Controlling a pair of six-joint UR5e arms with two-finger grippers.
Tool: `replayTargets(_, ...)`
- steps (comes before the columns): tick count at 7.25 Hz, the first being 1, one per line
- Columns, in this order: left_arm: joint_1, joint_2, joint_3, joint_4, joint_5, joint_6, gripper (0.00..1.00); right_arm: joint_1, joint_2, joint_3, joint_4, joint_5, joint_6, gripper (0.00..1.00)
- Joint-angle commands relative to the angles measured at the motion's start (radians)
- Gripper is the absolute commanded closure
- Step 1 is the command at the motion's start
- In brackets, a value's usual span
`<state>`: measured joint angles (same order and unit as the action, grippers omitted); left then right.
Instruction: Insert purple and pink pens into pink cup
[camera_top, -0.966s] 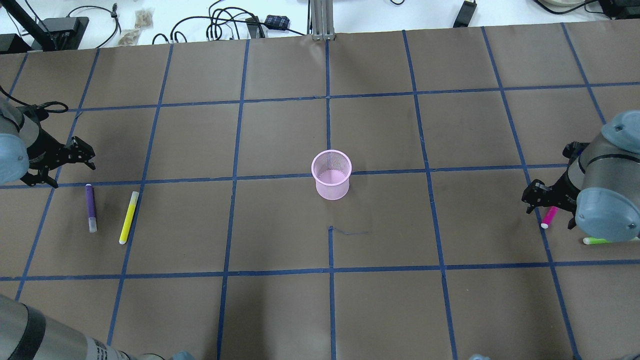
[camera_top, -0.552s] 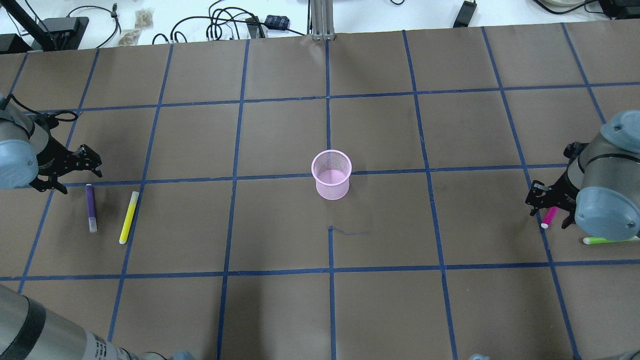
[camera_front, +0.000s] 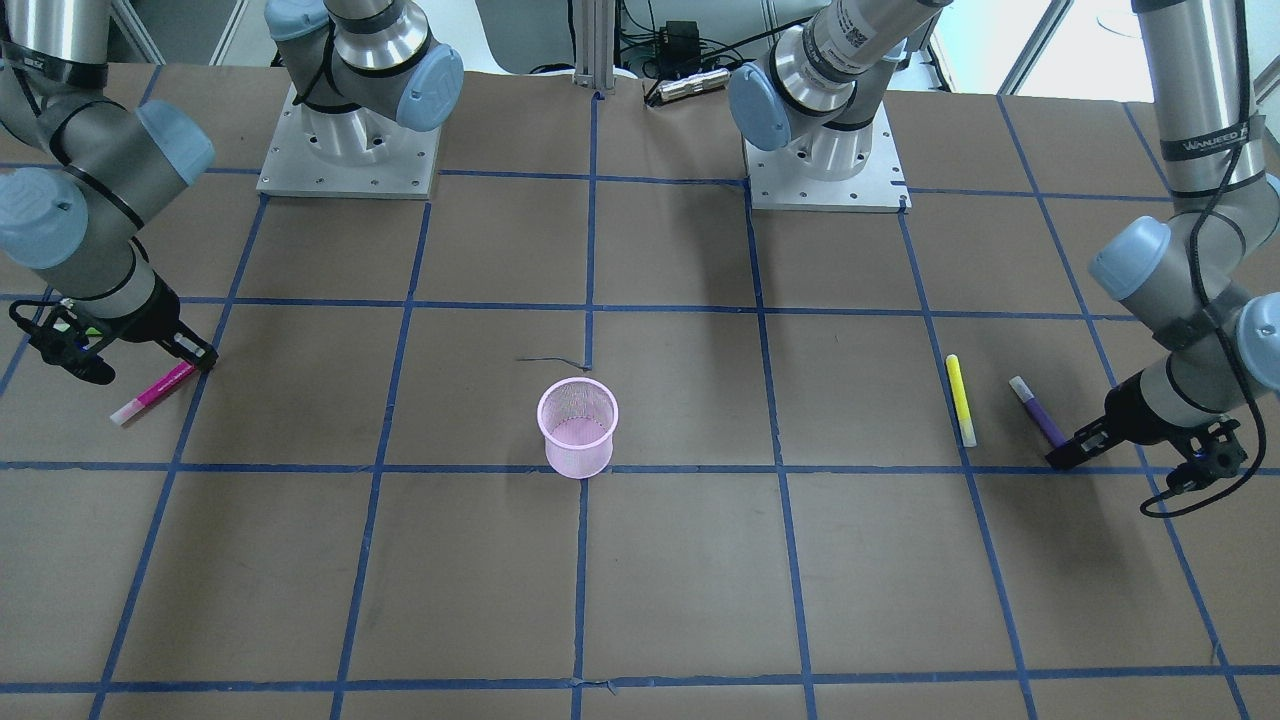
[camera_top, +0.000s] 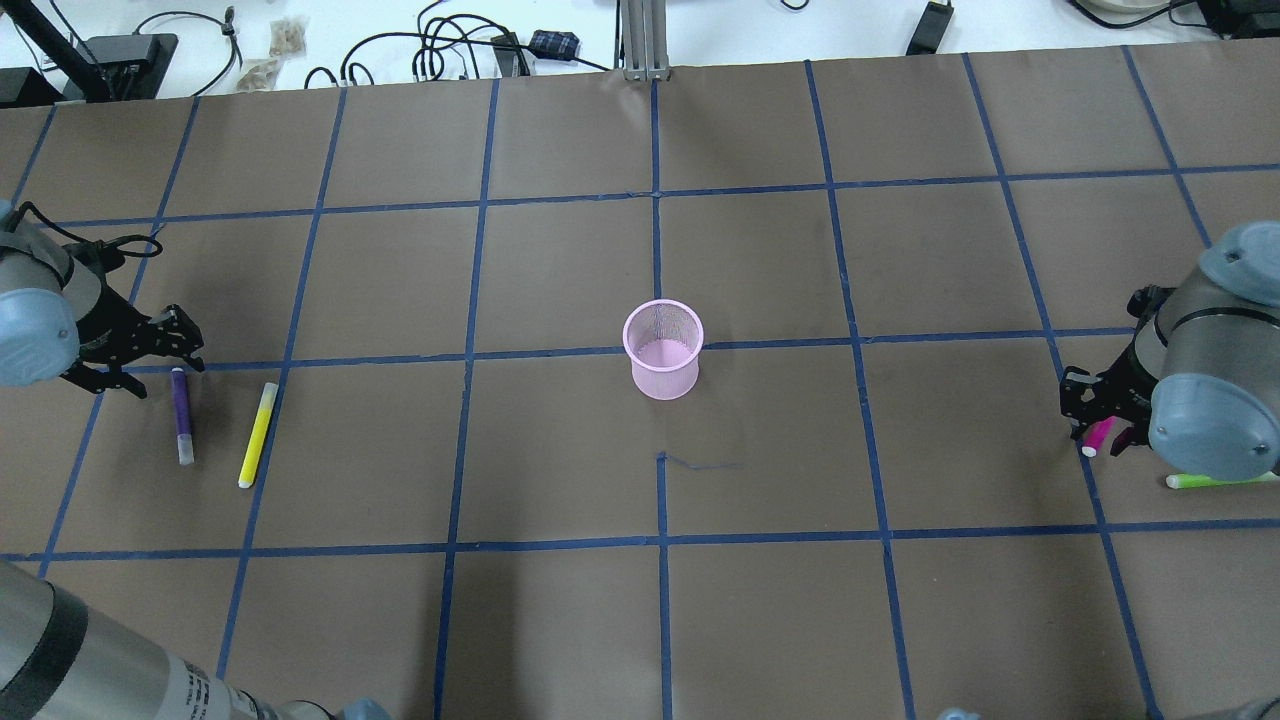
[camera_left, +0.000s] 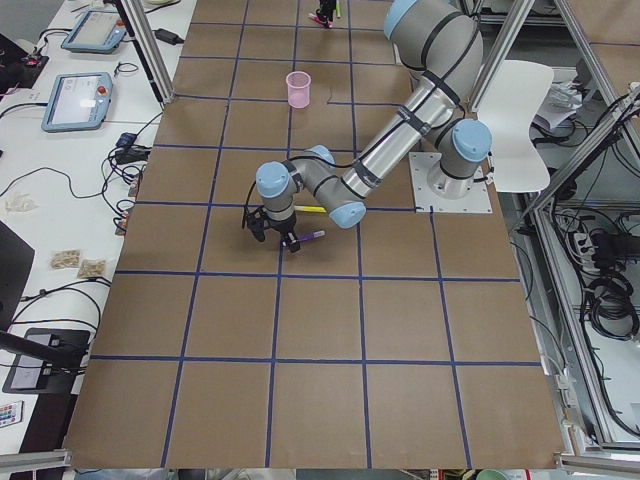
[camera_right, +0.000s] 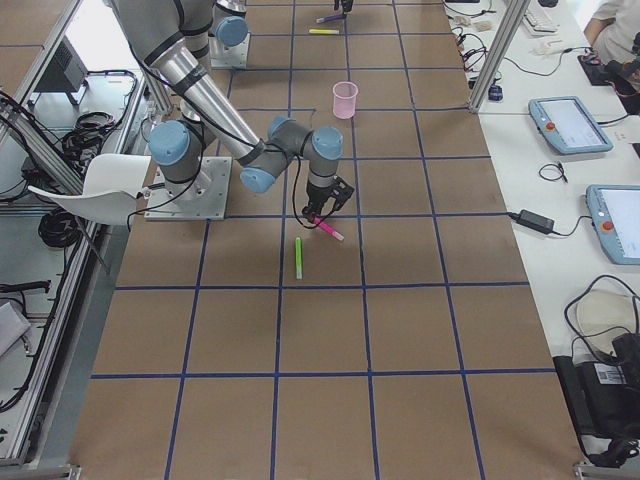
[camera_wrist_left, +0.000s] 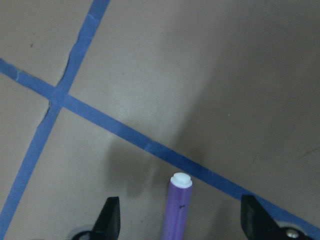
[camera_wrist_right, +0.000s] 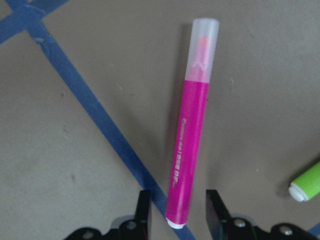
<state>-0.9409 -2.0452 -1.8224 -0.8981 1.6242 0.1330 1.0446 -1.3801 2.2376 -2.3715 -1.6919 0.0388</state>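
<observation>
Front-facing view: the pink cup (camera_front: 578, 430) is standing upright in the middle of the surface (camera_front: 700, 580); the purple pen (camera_front: 1038, 419) and pink pen (camera_front: 152, 391) are lying flat at opposite ends, well apart from it. Overhead view: the left hand (camera_top: 165, 375) is being held low over the purple pen's butt end, the right hand (camera_top: 1100, 433) over the pink pen's. Left wrist view: jaws are being held wide apart, empty, with the pen's end only just between them; a grip further along the barrel is judged steadier. Right wrist view: jaws are being held apart, narrowly straddling the butt; centring before closure is advised, the green pen (camera_wrist_right: 306, 184) lying near.
</observation>
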Motion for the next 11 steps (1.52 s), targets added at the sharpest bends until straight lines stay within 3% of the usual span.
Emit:
replayTargets(1, 0.001, -0.009, 0.002, -0.001, 0.0, 0.005, 0.54, -0.002, 0.013, -0.001, 0.0, 0.0, 0.001, 0.52)
replayTargets(2, 0.001, -0.009, 0.003, -0.002, 0.002, 0.005, 0.76, -0.002, 0.012, -0.003, 0.0, -0.002, -0.002, 0.58)
replayTargets(3, -0.001, -0.009, 0.005, -0.007, 0.0, 0.004, 0.89, -0.002, 0.013, -0.001, 0.002, -0.002, 0.0, 0.93)
replayTargets(4, -0.001, -0.009, 0.012, -0.011, 0.003, 0.002, 1.0, -0.002, 0.012, -0.003, 0.002, 0.006, 0.01, 1.0)
replayTargets(7, -0.005, 0.029, 0.023, -0.021, 0.009, 0.0, 1.0, 0.003, -0.037, -0.07, 0.049, -0.003, 0.01, 1.0)
replayTargets(8, -0.009, 0.058, 0.038, -0.037, 0.011, 0.0, 1.0, 0.018, -0.057, -0.137, 0.174, 0.02, 0.013, 1.0)
replayTargets(9, -0.016, 0.091, 0.063, -0.063, 0.011, 0.0, 1.0, 0.067, -0.056, -0.227, 0.26, 0.114, 0.039, 1.0)
replayTargets(10, -0.022, 0.123, 0.096, -0.094, 0.011, 0.0, 1.0, 0.136, -0.05, -0.306, 0.428, 0.129, 0.079, 1.0)
replayTargets(11, -0.032, 0.15, 0.127, -0.113, 0.011, 0.0, 1.0, 0.214, -0.05, -0.358, 0.489, 0.153, 0.093, 1.0)
